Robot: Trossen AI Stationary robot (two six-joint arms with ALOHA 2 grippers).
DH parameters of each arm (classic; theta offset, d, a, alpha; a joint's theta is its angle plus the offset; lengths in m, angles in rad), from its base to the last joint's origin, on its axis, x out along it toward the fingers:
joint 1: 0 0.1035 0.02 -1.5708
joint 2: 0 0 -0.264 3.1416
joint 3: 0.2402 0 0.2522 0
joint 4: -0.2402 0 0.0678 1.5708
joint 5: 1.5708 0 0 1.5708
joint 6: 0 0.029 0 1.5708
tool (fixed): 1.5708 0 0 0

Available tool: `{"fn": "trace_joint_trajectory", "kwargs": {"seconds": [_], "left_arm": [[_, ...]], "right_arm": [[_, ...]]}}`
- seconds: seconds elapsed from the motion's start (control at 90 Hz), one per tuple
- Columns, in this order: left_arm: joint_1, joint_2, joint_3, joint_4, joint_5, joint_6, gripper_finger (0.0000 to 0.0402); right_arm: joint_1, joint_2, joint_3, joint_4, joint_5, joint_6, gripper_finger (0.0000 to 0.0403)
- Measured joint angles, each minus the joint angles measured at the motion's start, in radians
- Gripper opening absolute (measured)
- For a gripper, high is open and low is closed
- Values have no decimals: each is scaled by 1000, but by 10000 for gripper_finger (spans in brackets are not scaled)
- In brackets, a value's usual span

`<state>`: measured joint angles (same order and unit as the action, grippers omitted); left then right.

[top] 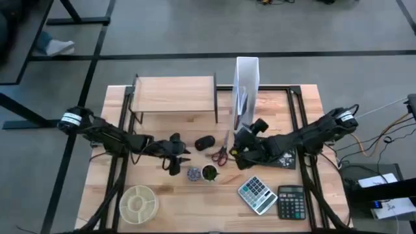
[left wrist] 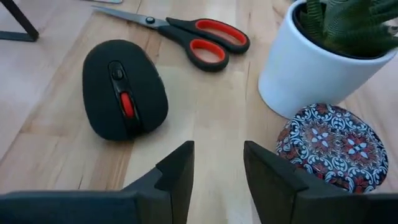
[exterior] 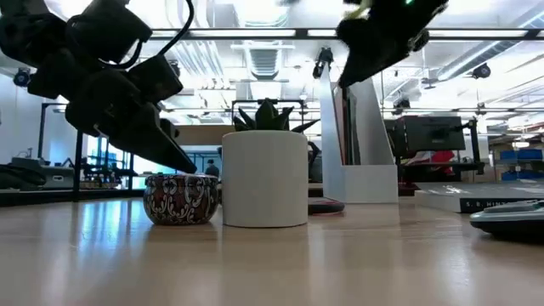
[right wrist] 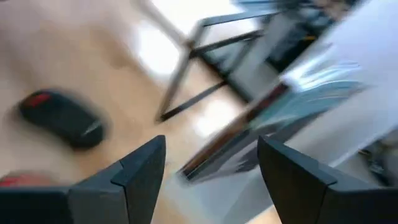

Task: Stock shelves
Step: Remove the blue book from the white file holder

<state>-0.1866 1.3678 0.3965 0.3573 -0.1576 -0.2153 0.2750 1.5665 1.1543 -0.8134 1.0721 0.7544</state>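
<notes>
The shelves (top: 174, 96) are a low riser with a light-wood top on thin black legs, standing at the table's far left; nothing rests on the top. My left gripper (left wrist: 217, 168) hovers open just near of a black mouse (left wrist: 124, 87), with a patterned round tin (left wrist: 333, 146) and a white plant pot (left wrist: 311, 62) beside it. Both the tin and the pot stand on the table. My right gripper (right wrist: 211, 168) is open and empty, raised above the table beside the white file holder (top: 247, 78), facing the papers (right wrist: 298, 106) inside it.
Red-handled scissors (top: 220, 155) lie between the mouse (top: 205, 142) and my right gripper (top: 244, 142). Two calculators (top: 257, 194) (top: 290, 201) sit near the front right, a round pale dish (top: 138, 203) at the front left, and a dark book (top: 286, 160) under my right arm.
</notes>
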Motion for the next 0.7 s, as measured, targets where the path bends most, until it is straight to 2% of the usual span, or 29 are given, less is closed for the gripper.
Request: {"fn": "trace_joint_trajectory", "kwargs": {"seconds": [0.233, 0.333, 0.444, 0.633, 0.7], "left_arm": [[-2, 0, 0, -7, 0, 10, 136], [-2, 0, 0, -8, 0, 11, 142], [-4, 0, -2, -8, 0, 11, 147], [-4, 0, -8, -7, 0, 11, 151], [-4, 0, -10, -5, 0, 11, 150]], "right_arm": [[-81, 65, -4, 9, 32, 218, 223], [-92, 84, -4, 9, 29, 244, 217], [-75, 85, -4, 5, 29, 174, 209], [-45, 54, -3, -22, 29, -66, 194], [-51, 47, -3, -53, 37, -96, 189]]}}
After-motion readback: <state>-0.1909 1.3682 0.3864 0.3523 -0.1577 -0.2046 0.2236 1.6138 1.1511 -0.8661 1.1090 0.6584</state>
